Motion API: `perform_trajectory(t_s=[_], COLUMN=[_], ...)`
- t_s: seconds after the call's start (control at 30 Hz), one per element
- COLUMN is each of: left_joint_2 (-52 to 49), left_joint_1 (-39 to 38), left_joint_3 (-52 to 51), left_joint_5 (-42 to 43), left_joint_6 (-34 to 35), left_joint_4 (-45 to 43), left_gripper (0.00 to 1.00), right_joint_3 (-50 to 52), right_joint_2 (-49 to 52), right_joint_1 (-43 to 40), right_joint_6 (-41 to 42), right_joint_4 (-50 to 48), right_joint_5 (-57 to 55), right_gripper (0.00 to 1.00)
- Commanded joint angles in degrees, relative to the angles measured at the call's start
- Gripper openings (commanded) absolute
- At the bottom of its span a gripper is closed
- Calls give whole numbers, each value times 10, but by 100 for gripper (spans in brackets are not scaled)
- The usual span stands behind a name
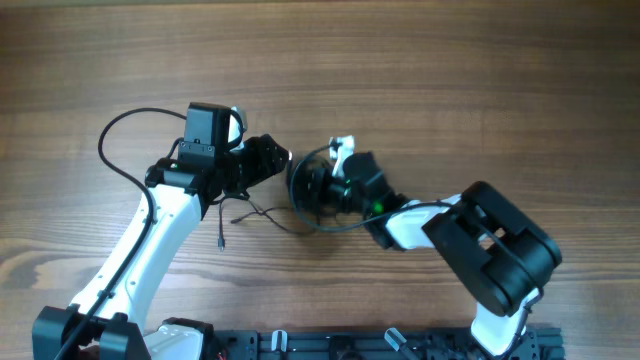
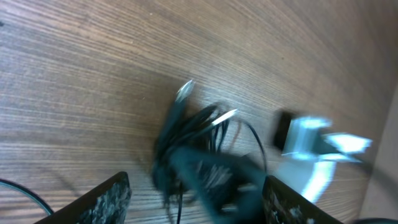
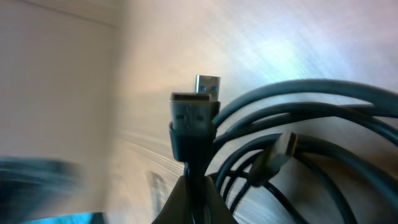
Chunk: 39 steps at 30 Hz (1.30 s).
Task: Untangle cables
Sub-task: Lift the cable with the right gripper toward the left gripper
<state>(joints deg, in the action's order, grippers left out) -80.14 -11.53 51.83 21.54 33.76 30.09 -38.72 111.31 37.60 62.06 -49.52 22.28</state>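
Note:
The cables (image 1: 300,195) lie as a dark coiled bundle at mid-table, with two thin strands and their plugs trailing left (image 1: 221,238). My right gripper (image 1: 318,190) is shut on the cables. In the right wrist view its fingers (image 3: 194,183) pinch a cord just below a black USB plug (image 3: 191,121), and dark loops (image 3: 298,112) curve off to the right. My left gripper (image 1: 283,165) is open right beside the bundle. In the blurred left wrist view its jaws (image 2: 198,180) stand wide apart around the dark cables (image 2: 193,134).
The wooden table (image 1: 450,80) stretches all round. A thick black arm cable (image 1: 108,150) loops out to the left of the left arm. A black rail (image 1: 350,345) runs along the near edge. The white part of the right arm (image 2: 311,140) shows close by in the left wrist view.

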Motion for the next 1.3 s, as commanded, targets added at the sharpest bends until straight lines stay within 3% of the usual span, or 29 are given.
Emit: perform_trajectory(t_s=[0.0,0.13,0.2,0.33,0.4,0.5,0.6,0.7,0.93,1.03,1.27], left_joint_2=[-5,-5,-5,-5,-5,-5,-5,-6,-6,-6,-6], left_joint_1=[25,66,88,93,82,59,47,23,-27,-53,-66], left_joint_3=[-2,-2,-2,-2,-2,-2,-2,-2,-2,-2,-2], left_joint_5=[-10,3,23,91,180,258,258,280,260,191,144], left_joint_6=[-3,-2,-3,-15,-114,-238,-273,-306,-336,-335,-335], left_joint_4=[8,7,2,-12,-42,-68,-67,-72,-82,-90,-117], left_gripper=[69,75,79,79,78,75,60,52,57,54,44], right_joint_3=[-5,-5,-5,-5,-5,-5,-5,-5,-5,-5,-5], right_joint_2=[-34,-45,-45,-44,-44,-44,-44,-44,-44,-44,-44], right_joint_1=[-73,-132,-155,-158,-157,-170,-192,-220,-221,-221,-221], right_joint_6=[62,69,64,55,70,162,232,346,411,434,485], right_joint_4=[-88,-210,-213,-214,-214,-219,-254,-298,-298,-318,-383], right_joint_5=[126,205,223,268,293,315,341,370,385,394,412], right_gripper=[5,5,5,4,5,5,5,5,5,5,5])
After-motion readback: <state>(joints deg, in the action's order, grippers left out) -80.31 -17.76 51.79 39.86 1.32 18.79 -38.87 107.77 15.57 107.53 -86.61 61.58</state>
